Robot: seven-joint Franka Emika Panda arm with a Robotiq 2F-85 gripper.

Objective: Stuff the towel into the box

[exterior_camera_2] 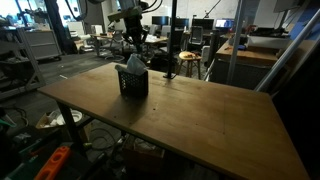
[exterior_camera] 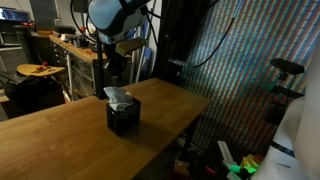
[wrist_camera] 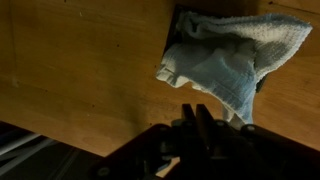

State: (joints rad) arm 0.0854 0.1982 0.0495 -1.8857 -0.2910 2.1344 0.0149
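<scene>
— Where is your towel?
— Your white towel [wrist_camera: 225, 60] sits in the top of the black box [exterior_camera: 123, 113] on the counter [exterior_camera: 60, 135], bunched up and spilling over the rim.
— And your tool?
— Your tool [wrist_camera: 197, 118] hangs above the box, fingers pinched together, holding nothing.

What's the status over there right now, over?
Tool looks shut, empty, above the box. Towel partly in, bunched out the top. Nothing between tool and towel.
</scene>
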